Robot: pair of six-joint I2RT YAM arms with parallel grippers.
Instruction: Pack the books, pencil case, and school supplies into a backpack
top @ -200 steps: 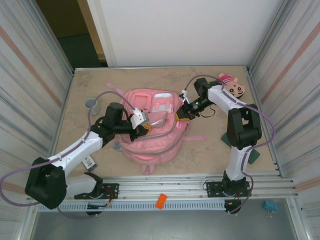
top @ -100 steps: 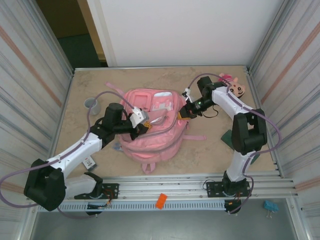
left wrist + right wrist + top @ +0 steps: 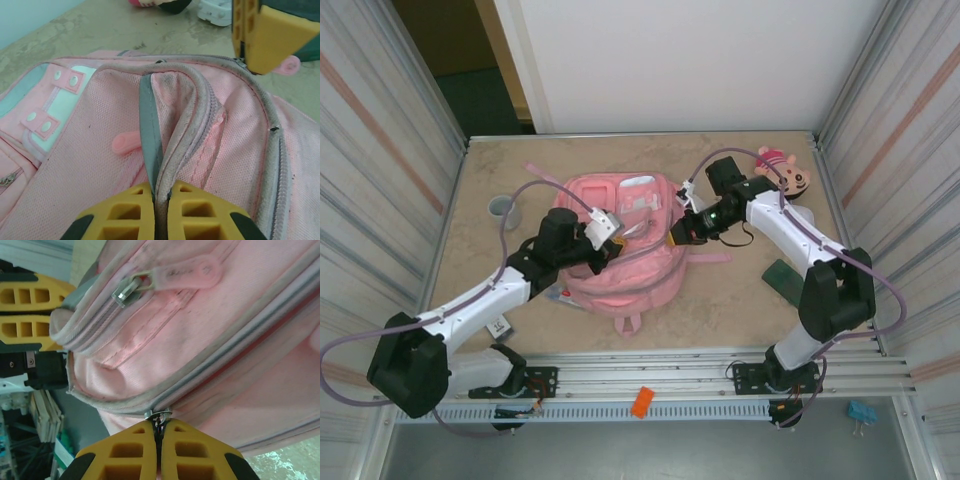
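table (image 3: 500,160): sandy top, walled on three sides, arm bases along near edge
backpack (image 3: 630,285): pink, lying flat mid-table, front pockets toward far edge, straps trailing to far-left and near edge; gripped from both sides
left gripper (image 3: 161,192): clamped tight on a raised fold of grey zip edging and pink fabric at the backpack's middle, no gap between pads
right gripper (image 3: 160,432): pinched closed on a small metal zip puller (image 3: 159,415) at the backpack's right side
plush head (image 3: 790,175): far-right corner, untouched
dark green flat item (image 3: 786,278): by right edge, well apart from backpack
grey cup (image 3: 503,207): by left edge
school supplies (image 3: 498,325): one small white piece with red marks, near-left corner beside left arm, outside the backpack
second zip slider (image 3: 125,290): pink tab, free, on the upper zip line
progress: probably working the main zip, opening or closing cannot tell; contents hidden; white piece not yet packed, so task judged unfinished
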